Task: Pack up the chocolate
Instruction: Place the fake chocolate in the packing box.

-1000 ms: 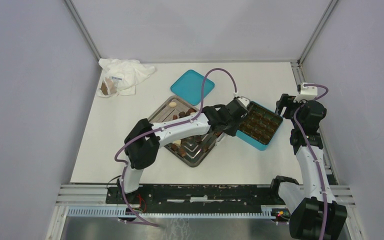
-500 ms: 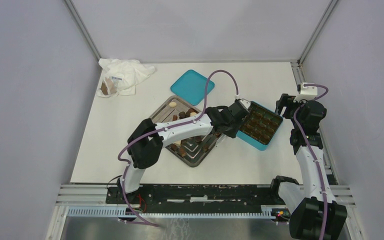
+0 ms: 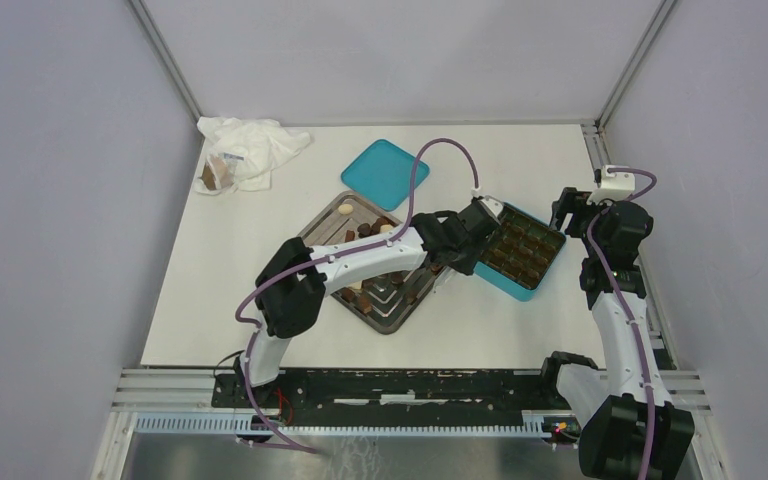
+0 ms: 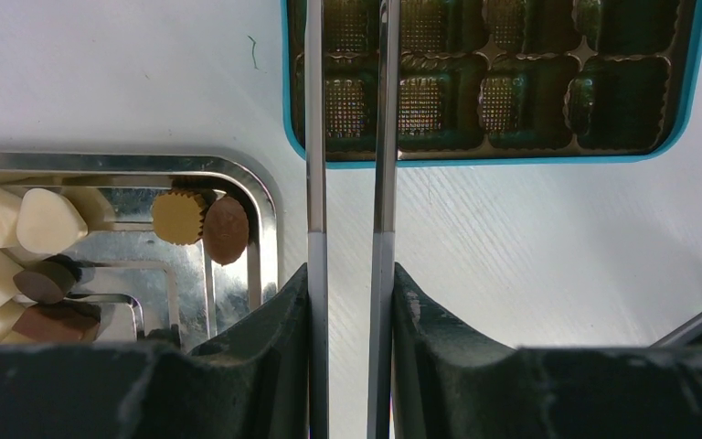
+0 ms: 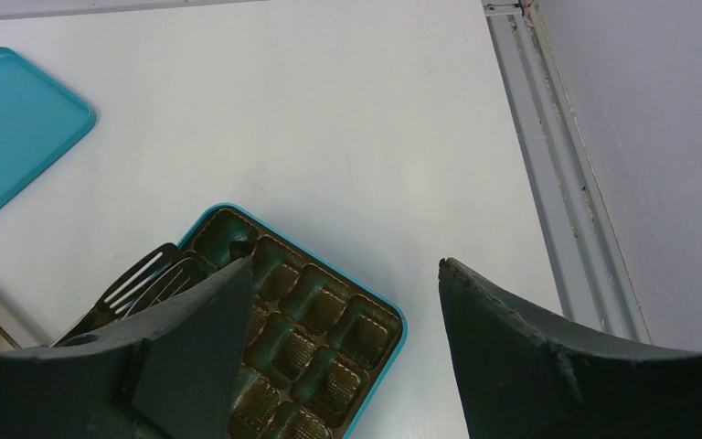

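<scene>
The chocolate pieces (image 4: 203, 224), dark, light brown and cream, lie in the steel tray (image 4: 265, 210), also seen from above (image 3: 385, 318). My left gripper (image 4: 349, 274) is shut on metal tongs (image 4: 347, 137) whose two thin blades reach out over the near left cells of the teal box (image 4: 512, 82). The cells I can see look empty. In the top view the left gripper (image 3: 465, 238) is at the box's (image 3: 525, 252) left edge. My right gripper (image 5: 347, 274) is open and empty, above the box's (image 5: 329, 338) far side (image 3: 570, 207). The tongs' slotted tips (image 5: 142, 283) show there.
The teal lid (image 3: 384, 172) lies flat behind the tray, also in the right wrist view (image 5: 9, 128). A crumpled white bag with a brown lump (image 3: 245, 150) sits at the far left corner. A metal rail (image 5: 548, 183) borders the table's right edge.
My left gripper with the tongs has barely moved. The right arm has not moved.
</scene>
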You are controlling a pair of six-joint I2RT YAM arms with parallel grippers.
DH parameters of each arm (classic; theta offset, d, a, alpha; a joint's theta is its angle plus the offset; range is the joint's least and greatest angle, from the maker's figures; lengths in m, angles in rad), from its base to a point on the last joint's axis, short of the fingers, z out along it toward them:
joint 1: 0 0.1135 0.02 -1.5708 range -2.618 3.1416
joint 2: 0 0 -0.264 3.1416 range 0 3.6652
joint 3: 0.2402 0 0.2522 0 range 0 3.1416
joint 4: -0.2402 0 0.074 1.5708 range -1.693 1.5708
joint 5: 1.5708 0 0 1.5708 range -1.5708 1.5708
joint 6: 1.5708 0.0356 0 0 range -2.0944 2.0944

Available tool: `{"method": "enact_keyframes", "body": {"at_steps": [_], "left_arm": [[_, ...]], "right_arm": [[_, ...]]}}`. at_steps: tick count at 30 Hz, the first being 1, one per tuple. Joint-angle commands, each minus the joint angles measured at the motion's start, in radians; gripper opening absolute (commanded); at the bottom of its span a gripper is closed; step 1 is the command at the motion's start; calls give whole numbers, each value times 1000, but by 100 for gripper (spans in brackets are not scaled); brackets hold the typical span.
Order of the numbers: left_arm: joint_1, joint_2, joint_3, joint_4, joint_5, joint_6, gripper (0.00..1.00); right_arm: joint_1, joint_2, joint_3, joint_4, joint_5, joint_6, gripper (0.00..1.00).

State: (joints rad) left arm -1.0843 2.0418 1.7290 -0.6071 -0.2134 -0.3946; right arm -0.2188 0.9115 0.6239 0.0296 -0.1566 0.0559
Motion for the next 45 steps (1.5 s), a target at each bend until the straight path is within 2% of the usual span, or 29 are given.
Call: {"method": "enact_keyframes", "body": {"at_steps": [1, 8, 14, 19, 24, 34, 40, 45], "left_arm": [[-5, -2, 56, 13, -33, 46, 38], [-7, -9, 57, 10, -38, 46, 42], [-9, -35, 47, 18, -42, 44, 40], [-9, -130, -49, 92, -19, 28, 38], [-7, -274, -210, 202, 18, 1, 37], [-7, -570, -526, 298, -5, -60, 35], [-6, -734, -694, 249, -57, -117, 35], [-4, -794, -757, 156, -109, -157, 36]], "right_arm": [[-4, -5, -6, 33, -8, 6, 79], [-4, -6, -6, 33, -11, 5, 79], [-4, -5, -6, 33, -11, 4, 79], [-4, -6, -6, 33, -18, 1, 79], [-4, -3, -6, 33, -53, -12, 79], [-4, -6, -9, -7, -524, -244, 79], [-5, 21, -11, -17, -612, -269, 79], [-5, 37, -9, -22, -632, -275, 79]]}}
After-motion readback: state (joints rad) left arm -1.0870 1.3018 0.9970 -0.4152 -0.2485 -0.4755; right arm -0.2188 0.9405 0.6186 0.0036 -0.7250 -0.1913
